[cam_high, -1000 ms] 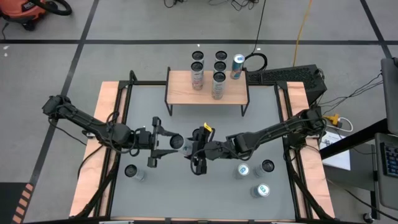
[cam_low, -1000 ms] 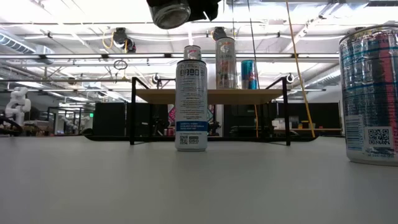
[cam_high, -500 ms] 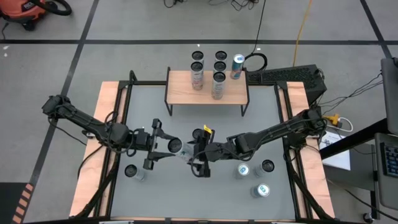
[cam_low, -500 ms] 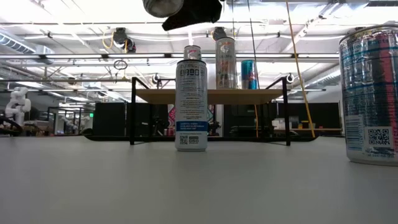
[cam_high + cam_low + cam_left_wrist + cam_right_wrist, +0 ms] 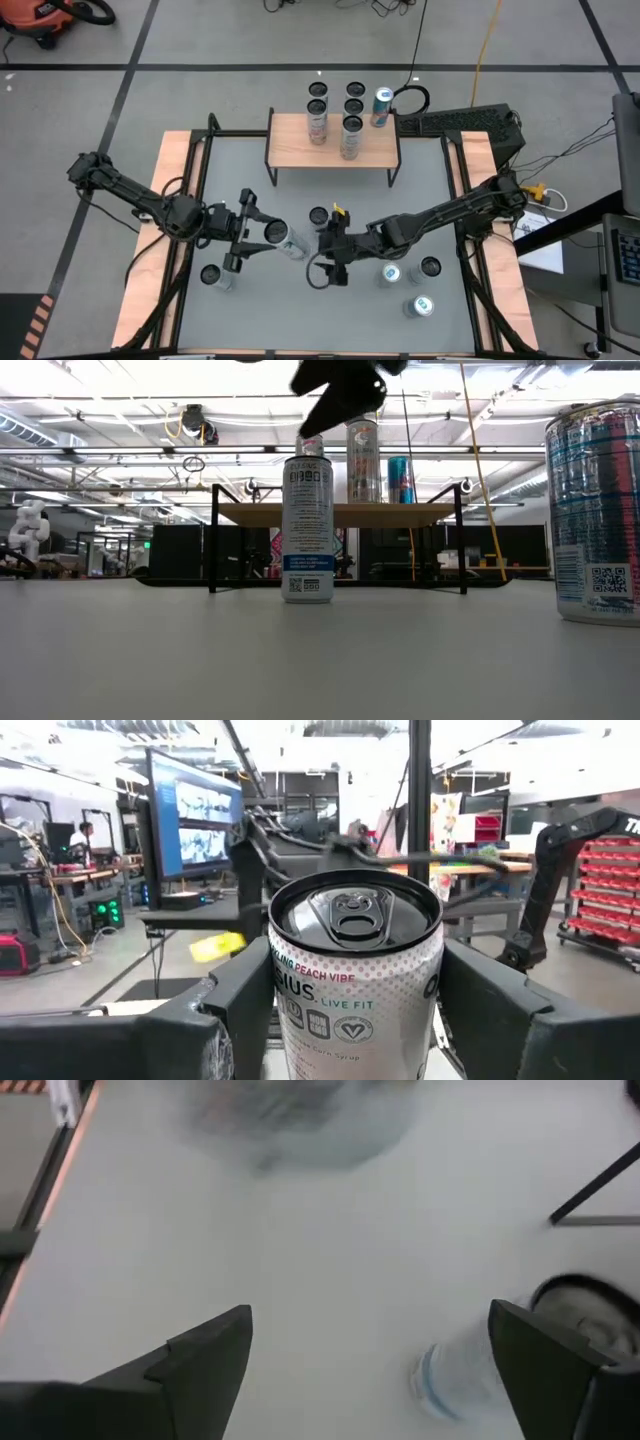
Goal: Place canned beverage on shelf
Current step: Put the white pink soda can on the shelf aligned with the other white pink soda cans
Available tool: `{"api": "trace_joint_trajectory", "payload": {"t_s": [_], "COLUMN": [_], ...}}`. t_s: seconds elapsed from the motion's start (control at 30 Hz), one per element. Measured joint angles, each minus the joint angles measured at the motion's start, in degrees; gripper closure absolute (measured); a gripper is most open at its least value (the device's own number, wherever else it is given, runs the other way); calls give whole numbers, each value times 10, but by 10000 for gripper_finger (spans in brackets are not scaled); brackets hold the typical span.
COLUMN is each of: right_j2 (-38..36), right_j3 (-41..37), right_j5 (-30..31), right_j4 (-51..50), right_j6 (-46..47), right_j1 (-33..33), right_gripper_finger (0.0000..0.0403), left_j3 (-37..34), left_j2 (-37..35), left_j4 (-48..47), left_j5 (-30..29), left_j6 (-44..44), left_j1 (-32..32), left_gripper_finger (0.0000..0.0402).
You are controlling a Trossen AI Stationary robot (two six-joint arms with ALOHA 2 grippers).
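Note:
My left gripper is over the table's middle left, shut on a white can marked "peach vibe", which is held in the air. My right gripper is open, just right of that can, tipped down over the table and touching nothing. The shelf, a light wood plank on black legs, stands at the table's far edge with six cans on its top. A tall white can stands upright on the table in front of it. My left gripper pinches the can's round side wall between its two fingers, one on each side. The fingers come about level from the table's left. The can is lifted clear of the table and tilted, its pull-tab top leaning back toward my left arm.
More cans stand on the table: one at the near left and three at the near right. Several cans stand on the shelf. The table's wooden side edges lie under both arms.
My right gripper has drawn back from the held can toward the table's near right and has tipped its fingers down. The can stays in my left gripper, tilted a little more, and has gone out of the top of the low view.

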Motion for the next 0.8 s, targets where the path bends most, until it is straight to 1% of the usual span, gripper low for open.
{"api": "trace_joint_trajectory", "payload": {"t_s": [0.07,0.13,0.27,0.4,0.53,0.63,0.8], "right_j2": [-5,-12,-31,-41,-56,-72,-100], "right_j3": [0,0,0,-17,-45,-62,-75], "right_j5": [0,1,31,63,89,92,90], "right_j4": [-20,-32,-60,-61,-57,-56,-55], "right_j6": [6,8,-1,-32,-36,-35,-46], "right_j1": [11,25,55,81,91,93,93], "right_gripper_finger": [65,65,66,66,67,67,67], "left_j3": [5,26,80,107,123,130,140], "left_j2": [-6,-15,-18,-19,-19,-19,-18], "left_j4": [-10,-65,-165,-178,-182,-183,-188], "left_j5": [0,0,-8,-13,-11,24,111], "left_j6": [0,4,28,42,42,42,41], "left_j1": [5,10,28,60,105,150,240], "left_gripper_finger": [166,166,166,166,166,166,166]}}
